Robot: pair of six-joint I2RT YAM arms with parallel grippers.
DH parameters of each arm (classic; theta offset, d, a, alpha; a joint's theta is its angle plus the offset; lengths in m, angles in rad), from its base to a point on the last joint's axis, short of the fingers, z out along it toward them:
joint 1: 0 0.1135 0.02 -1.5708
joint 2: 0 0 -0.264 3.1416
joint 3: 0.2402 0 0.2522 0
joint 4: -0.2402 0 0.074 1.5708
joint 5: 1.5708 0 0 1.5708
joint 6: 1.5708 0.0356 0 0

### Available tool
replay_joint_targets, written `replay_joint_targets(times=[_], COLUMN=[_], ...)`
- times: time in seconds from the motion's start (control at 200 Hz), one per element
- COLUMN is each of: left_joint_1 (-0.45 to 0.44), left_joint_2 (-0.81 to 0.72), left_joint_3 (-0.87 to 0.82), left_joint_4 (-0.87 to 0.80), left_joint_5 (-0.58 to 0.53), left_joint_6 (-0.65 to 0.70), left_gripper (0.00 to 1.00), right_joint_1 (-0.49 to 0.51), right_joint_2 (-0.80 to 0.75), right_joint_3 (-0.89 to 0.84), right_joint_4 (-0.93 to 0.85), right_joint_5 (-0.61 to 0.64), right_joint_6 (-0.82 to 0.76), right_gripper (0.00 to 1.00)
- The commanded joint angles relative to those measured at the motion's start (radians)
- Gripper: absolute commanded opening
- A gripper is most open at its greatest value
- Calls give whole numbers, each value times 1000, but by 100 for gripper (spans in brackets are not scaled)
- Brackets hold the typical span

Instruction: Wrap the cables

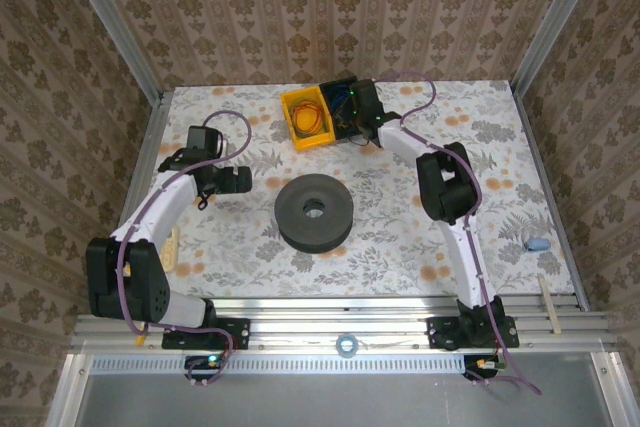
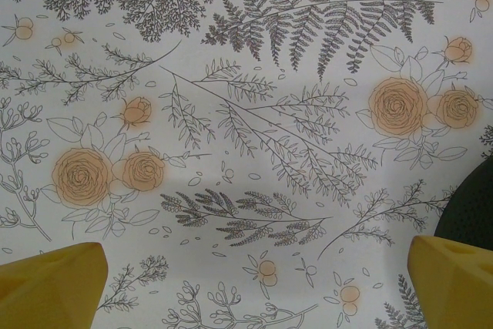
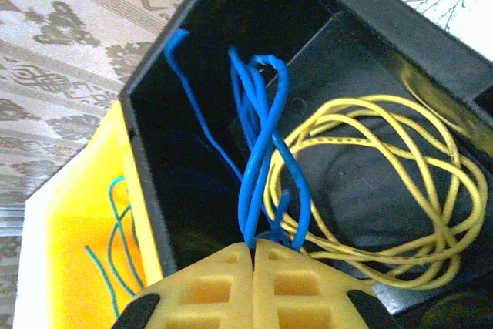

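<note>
The bright blue cable [image 3: 258, 144] rises in loops out of a black bin [image 3: 146, 152], and my right gripper [image 3: 253, 248] is shut on its lower strands. The yellow cable [image 3: 385, 190] lies coiled on the bin floor beside it, partly under the blue loops. From the top view the right gripper [image 1: 357, 112] reaches into the black bin [image 1: 340, 97] at the back of the table. My left gripper [image 1: 236, 180] hovers over the floral tablecloth at the left, open, its yellow fingers [image 2: 54, 287] wide apart with nothing between them.
A yellow bin [image 1: 303, 119] holding thin green wire [image 3: 115, 229] stands to the left of the black bin. A dark round spool [image 1: 314, 211] sits mid-table; its edge [image 2: 470, 206] is near the left gripper. A small blue object [image 1: 537, 244] and a wooden stick [image 1: 547, 302] lie at the right.
</note>
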Motion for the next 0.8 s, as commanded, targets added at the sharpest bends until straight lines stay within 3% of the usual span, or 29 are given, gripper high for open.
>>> replay_joint_targets(times=[0.0,0.795], left_joint_1=[-3,-3], left_joint_2=[-20,-17], left_joint_3=[-6,-1], left_joint_4=[-14,-12], left_joint_5=[-6,-2], left_joint_6=[18,17], left_gripper=[100,100], right_joint_1=[-7,-26], right_joint_2=[-87,-220], right_joint_3=[-26,-96], right_joint_4=[58,110], right_joint_5=[-9,-61], right_joint_6=[-22,-122], right_gripper=[0,0])
